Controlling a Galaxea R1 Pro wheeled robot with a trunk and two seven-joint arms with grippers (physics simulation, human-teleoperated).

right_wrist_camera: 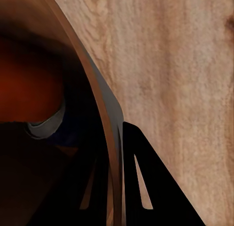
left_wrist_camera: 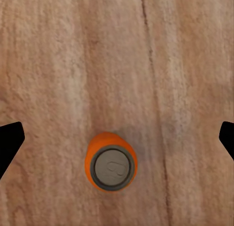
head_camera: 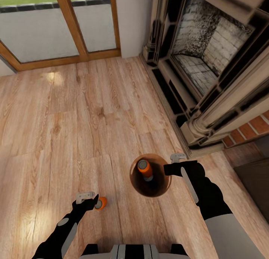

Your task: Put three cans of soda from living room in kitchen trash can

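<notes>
From the head we see our right claw [head_camera: 172,165] pinching the rim of the brown bin [head_camera: 139,184], one soda can [head_camera: 145,169] inside, another can [head_camera: 100,203] on the wood floor [head_camera: 56,132] beside our left claw [head_camera: 90,201]. Our left wrist shows that can [left_wrist_camera: 111,161] upright between spread fingertips [left_wrist_camera: 9,143]. Our right wrist shows the bin wall [right_wrist_camera: 105,118] clamped.

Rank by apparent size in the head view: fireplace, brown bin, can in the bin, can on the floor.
1. fireplace, by far the largest.
2. brown bin.
3. can in the bin.
4. can on the floor; it looks smaller, but the left gripper partly hides it.
</notes>
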